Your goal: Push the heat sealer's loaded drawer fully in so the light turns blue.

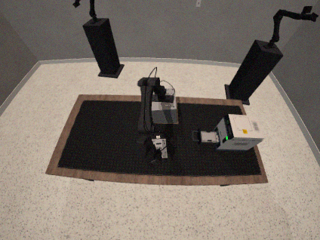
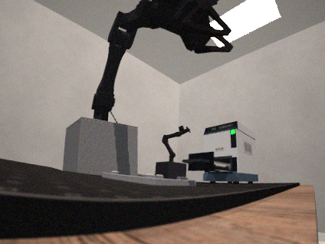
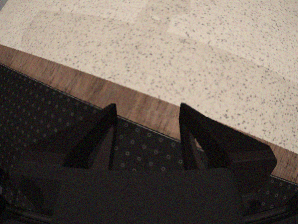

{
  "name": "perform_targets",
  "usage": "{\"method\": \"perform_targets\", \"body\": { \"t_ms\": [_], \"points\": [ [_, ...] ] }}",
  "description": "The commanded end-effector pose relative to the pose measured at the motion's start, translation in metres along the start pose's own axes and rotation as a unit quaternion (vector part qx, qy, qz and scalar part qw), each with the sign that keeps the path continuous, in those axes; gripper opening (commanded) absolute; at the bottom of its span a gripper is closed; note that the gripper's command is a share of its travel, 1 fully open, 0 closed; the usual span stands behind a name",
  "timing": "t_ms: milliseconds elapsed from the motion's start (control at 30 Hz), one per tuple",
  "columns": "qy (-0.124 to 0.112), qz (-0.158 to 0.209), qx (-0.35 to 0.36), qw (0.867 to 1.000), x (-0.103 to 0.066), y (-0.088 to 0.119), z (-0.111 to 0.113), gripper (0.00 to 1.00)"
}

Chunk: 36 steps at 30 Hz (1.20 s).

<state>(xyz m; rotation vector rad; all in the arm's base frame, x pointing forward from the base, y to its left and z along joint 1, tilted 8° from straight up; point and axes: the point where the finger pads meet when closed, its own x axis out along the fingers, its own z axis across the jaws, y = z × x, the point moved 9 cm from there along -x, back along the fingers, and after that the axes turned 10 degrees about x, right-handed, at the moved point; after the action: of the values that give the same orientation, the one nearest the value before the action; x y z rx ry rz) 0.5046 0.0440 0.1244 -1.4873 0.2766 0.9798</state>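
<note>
Top view, L to R. Centre of frame: arm rose from a grey block on the black mat; gripper hung just below centre, over the mat, fingers partly apart w/ nothing between them (wrist view: mat, wooden edge, speckled floor seen through the gap). Right of centre: sealer on the mat, well apart from the gripper; drawer stuck out toward frame left; light green.
</note>
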Motion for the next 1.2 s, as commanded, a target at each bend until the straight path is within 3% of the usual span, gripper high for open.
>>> {"method": "perform_targets", "body": {
  "t_ms": [0,33,133,200,400,433,467,500,600,700,800,833,867,967,1033,1067,1167],
  "points": [
    [0.002,-0.021,-0.008,1.0,-0.017,-0.026,0.018,0.45],
    [-0.002,-0.002,-0.001,1.0,-0.012,-0.009,0.023,0.45],
    [0.0,-0.014,-0.005,1.0,-0.011,-0.011,0.032,0.45],
    [-0.013,0.009,-0.009,1.0,-0.016,-0.026,0.038,0.45],
    [-0.012,0.014,-0.008,1.0,-0.016,-0.022,0.053,0.45],
    [-0.014,0.032,-0.002,0.999,-0.011,-0.006,0.057,0.45],
    [-0.016,0.03,-0.009,0.999,-0.016,-0.023,0.06,0.45],
    [-0.024,0.057,-0.014,0.998,-0.007,-0.017,0.061,0.45],
    [-0.022,0.05,-0.011,0.998,-0.017,-0.021,0.074,0.45],
    [-0.024,0.071,-0.005,0.997,-0.013,-0.001,0.085,0.45],
    [-0.023,0.058,-0.008,0.998,-0.013,-0.002,0.096,0.45],
    [-0.026,0.066,-0.012,0.997,-0.018,-0.015,0.1,0.45],
    [-0.03,0.082,-0.015,0.996,-0.018,-0.016,0.103,0.45],
    [-0.03,0.086,-0.015,0.996,-0.019,-0.015,0.106,0.45],
    [-0.031,0.086,-0.015,0.996,-0.02,-0.012,0.114,0.45],
    [-0.032,0.107,-0.01,0.994,-0.017,0.005,0.117,0.45],
    [-0.031,0.094,-0.013,0.995,-0.018,0.006,0.127,0.45]
  ]
}}
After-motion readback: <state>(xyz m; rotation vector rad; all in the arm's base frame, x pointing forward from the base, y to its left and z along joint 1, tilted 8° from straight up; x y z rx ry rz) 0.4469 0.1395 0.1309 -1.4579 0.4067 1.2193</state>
